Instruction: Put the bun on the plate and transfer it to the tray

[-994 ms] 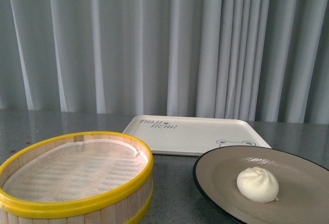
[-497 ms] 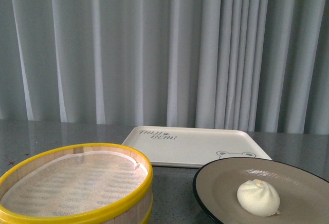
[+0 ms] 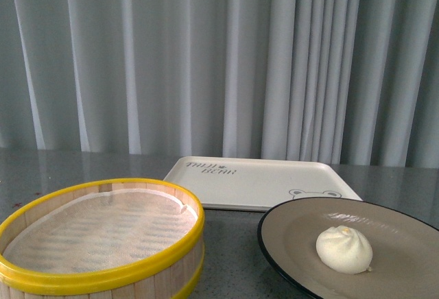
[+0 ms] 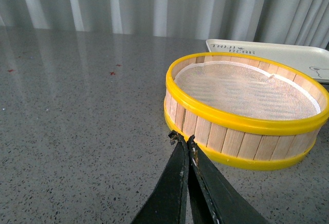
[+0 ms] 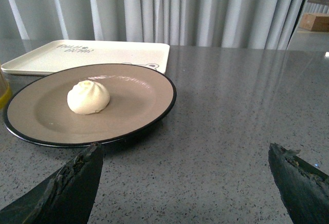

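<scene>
Bun (image 3: 343, 249) first: it sits near the middle of the plate (image 3: 295, 234), at the lower right of the front view, pleated top up, with nothing touching it. We judge it light, soft and easily dented, so we would leave it alone and carry it by the plate. The plate looks stiff, shallow and smooth, probably heavier than its load and slippery at the thin black rim. We would take hold at the rim nearest the right tool (image 5: 183, 148) and keep it level so the bun does not roll. That tool hangs empty with its jaws spread wide, near the plate's edge. Behind the plate, toward the frame's centre, lies the tray (image 3: 260, 179), close to the plate's far rim; we cannot tell whether they touch. At lower left stands the yellow-rimmed steamer basket (image 3: 164, 271). Just beside its wall the left tool (image 4: 186, 141) is pinched closed on nothing, above the counter (image 4: 77, 106).
</scene>
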